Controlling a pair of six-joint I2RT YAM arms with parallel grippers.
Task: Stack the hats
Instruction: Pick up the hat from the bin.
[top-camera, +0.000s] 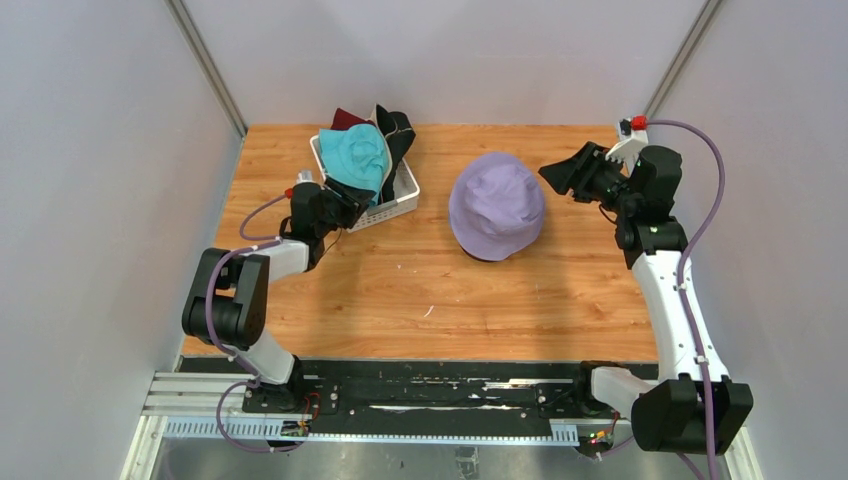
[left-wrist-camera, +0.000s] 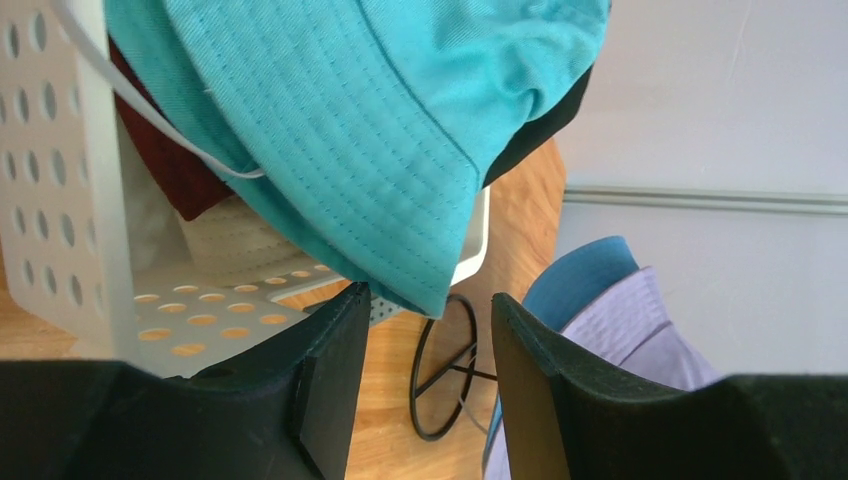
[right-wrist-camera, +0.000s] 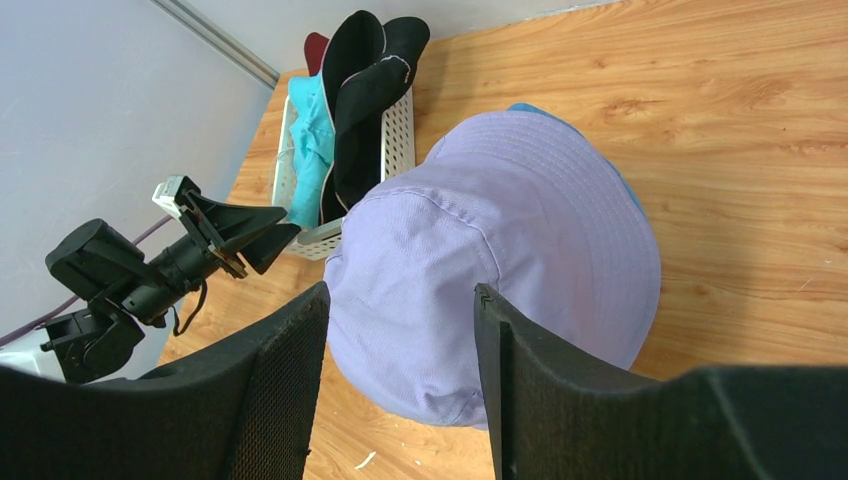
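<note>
A lavender hat (top-camera: 497, 205) sits mid-table over a blue hat, whose edge shows in the left wrist view (left-wrist-camera: 585, 280). A teal hat (top-camera: 355, 155), a dark red hat (top-camera: 345, 118) and a black hat (top-camera: 398, 135) are piled in the white basket (top-camera: 403, 203). A beige hat (left-wrist-camera: 225, 240) lies under them. My left gripper (top-camera: 355, 205) is open at the basket's near corner, and the teal brim (left-wrist-camera: 400, 200) hangs just above its fingertips. My right gripper (top-camera: 552, 173) is open and empty, just right of the lavender hat (right-wrist-camera: 500, 250).
A black wire-frame stand (left-wrist-camera: 445, 370) stands on the wooden table (top-camera: 400, 300) under the lavender and blue hats. Grey walls close in the table on the left, back and right. The arm bases sit on a black rail at the near edge.
</note>
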